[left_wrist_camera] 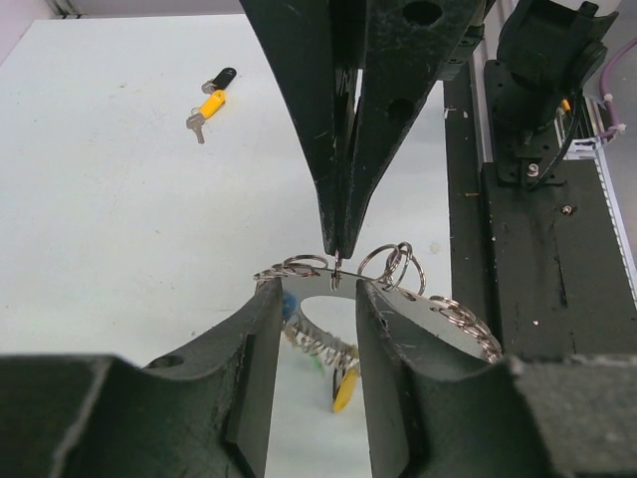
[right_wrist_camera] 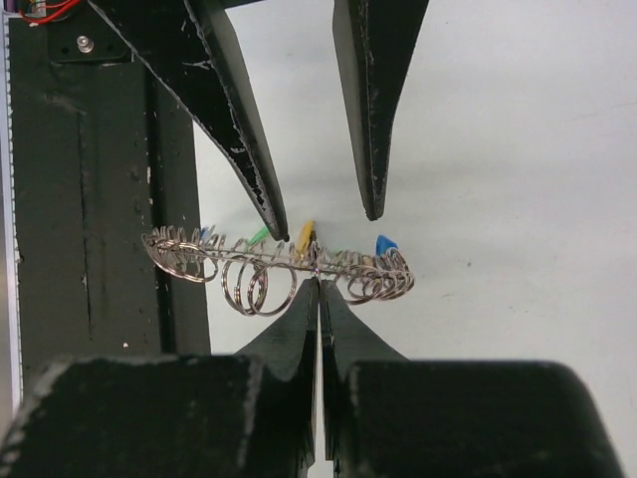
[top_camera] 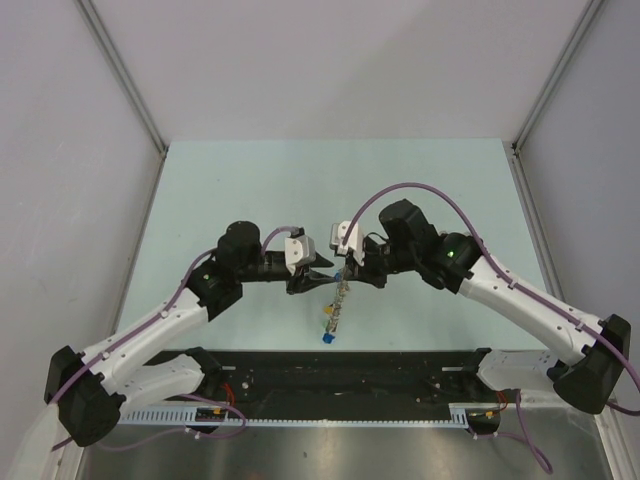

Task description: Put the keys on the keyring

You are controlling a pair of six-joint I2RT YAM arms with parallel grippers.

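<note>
A: Since the right end effector [right_wrist_camera: 318, 284] is clenched on the keyring [right_wrist_camera: 179, 249] at mid-frame, what of the left end effector [right_wrist_camera: 326, 224]?
B: Released, fingers apart just above it. Some loose keys [left_wrist_camera: 209, 103] lie to the right on the worktop [left_wrist_camera: 119, 249].

top overhead, far; wrist views close, opposed, share keyring [right_wrist_camera: 373, 279]

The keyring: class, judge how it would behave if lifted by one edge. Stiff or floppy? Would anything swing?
Probably stiff: the keyring shows as a flat band though the right gripper pinches one edge. Its split rings and keys hang loose, so they would likely swing.
</note>
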